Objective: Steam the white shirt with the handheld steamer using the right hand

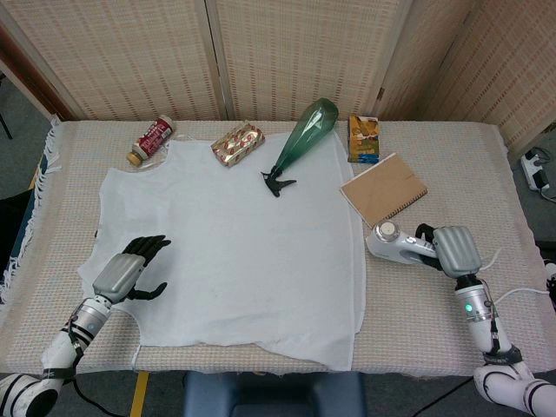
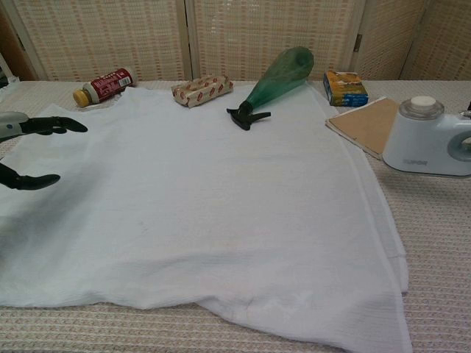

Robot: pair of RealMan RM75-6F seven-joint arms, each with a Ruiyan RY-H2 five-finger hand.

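Steamer [image 1: 393, 244] upright in the air just right of shirt [image 1: 234, 234], r. hand [image 1: 453, 251] grasping handle – still being carried, off fabric; l. hand [image 1: 130, 274] released, fingers apart over shirt's left edge

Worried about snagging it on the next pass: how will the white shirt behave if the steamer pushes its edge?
The white shirt will probably bunch rather than slide whole: it looks thin, limp cloth, already rippled along its near hem. The textured beige tablecloth likely grips it somewhat. The left hand hovers open above its left edge, so nothing pins it.

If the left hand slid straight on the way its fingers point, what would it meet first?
Only the white shirt beneath the left hand; farther along, possibly the green spray bottle, though depth is unclear.
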